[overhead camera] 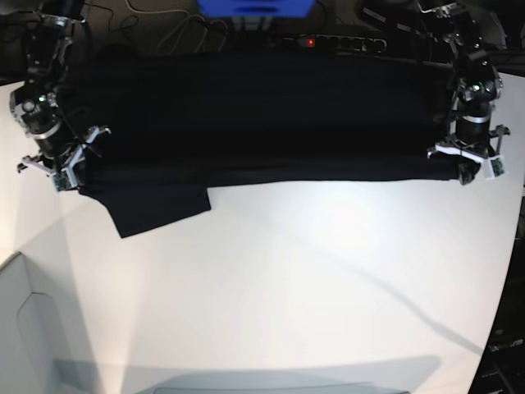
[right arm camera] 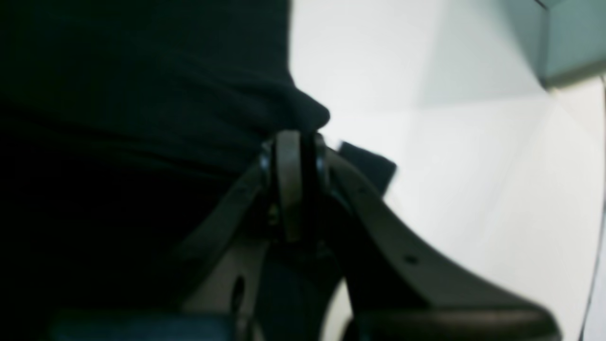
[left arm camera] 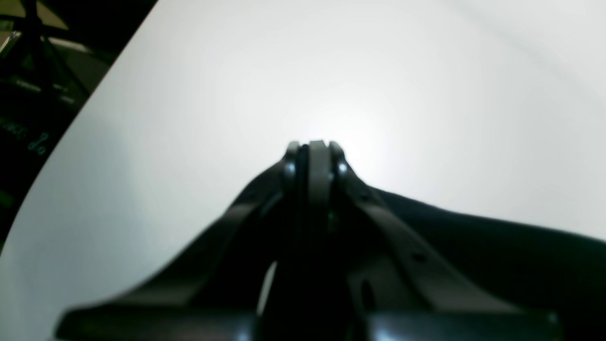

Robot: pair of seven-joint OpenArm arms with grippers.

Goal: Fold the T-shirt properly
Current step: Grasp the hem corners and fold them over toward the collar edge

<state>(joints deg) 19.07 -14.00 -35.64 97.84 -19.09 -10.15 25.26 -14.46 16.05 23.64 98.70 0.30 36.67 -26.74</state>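
While both arms hold the shirt [overhead camera: 262,115] stretched across the top of the base view, this looks like a lengthwise fold in progress: the black cloth lies as a long band from the upper left to the upper right of the frame, with one sleeve hanging down at the lower left of it. The right gripper [overhead camera: 64,168], at the left of the base view, is pinched on cloth; its wrist view shows the jaws closed with black fabric bunched right at the tips. The left gripper [overhead camera: 469,162], at the right edge, also has its jaws together, and cloth sits beside and under it, so it probably has the hem pinched too. Next move likely calls for both arms to travel together and keep the band taut so it lands flat on the table [overhead camera: 287,279]. As for containers, a blue box-like shape shows at the top edge of the base view and a white box edge at the lower left.
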